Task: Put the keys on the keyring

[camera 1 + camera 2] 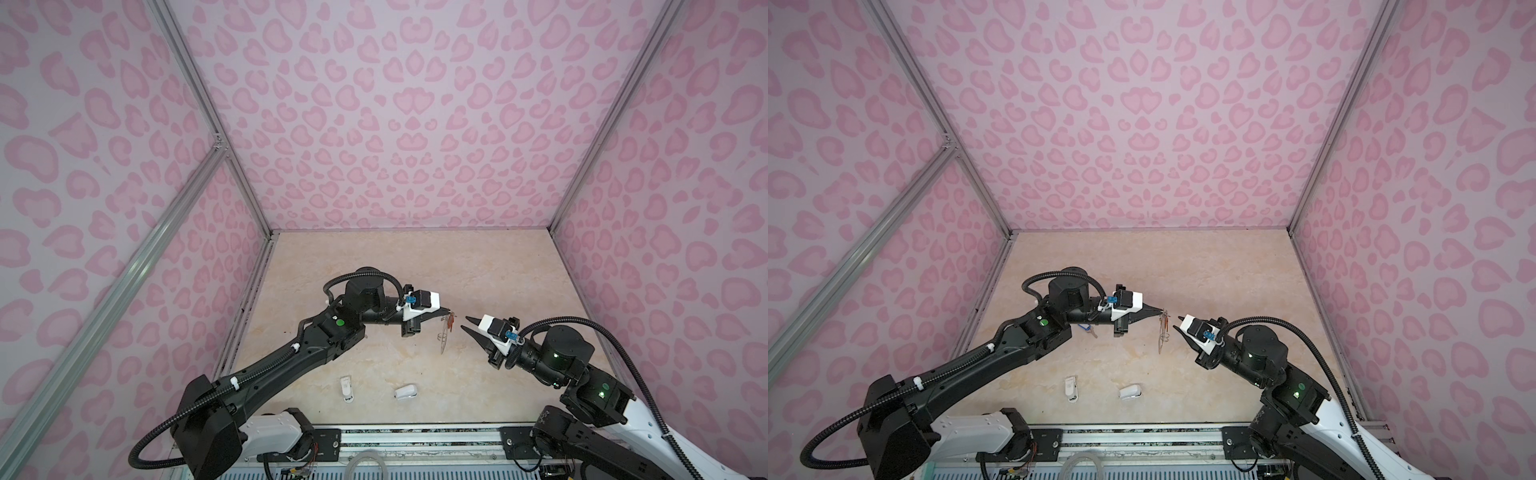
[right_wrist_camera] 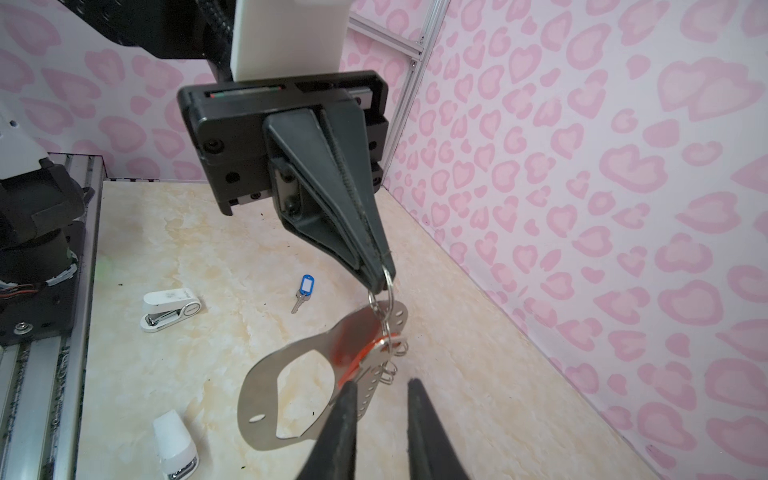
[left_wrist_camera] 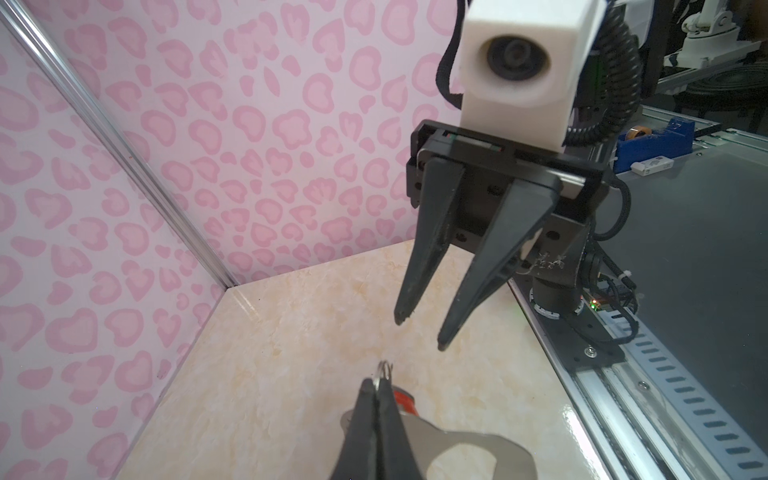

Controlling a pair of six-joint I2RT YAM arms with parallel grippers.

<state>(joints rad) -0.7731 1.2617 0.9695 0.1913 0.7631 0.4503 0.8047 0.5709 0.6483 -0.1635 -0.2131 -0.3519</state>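
My left gripper (image 2: 382, 278) is shut on a wire ring (image 2: 388, 286) of the keyring (image 2: 257, 399), and the grey plate hangs from it above the table. Both top views show the keyring (image 1: 444, 336) edge-on below the left gripper (image 1: 450, 312). The orange-red tag (image 2: 353, 345) of one key hangs against the plate by its ring edge; its metal blade is hard to make out. The blue-tagged key (image 2: 305, 286) lies flat on the table under the left arm. My right gripper (image 2: 383, 382) stands open just short of the plate's ring edge, with nothing between its fingers.
Two small white plastic objects (image 1: 347, 388) (image 1: 406, 392) lie near the table's front edge. Pink patterned walls close in the left, back and right sides. An aluminium rail (image 1: 415, 436) with the arm bases runs along the front.
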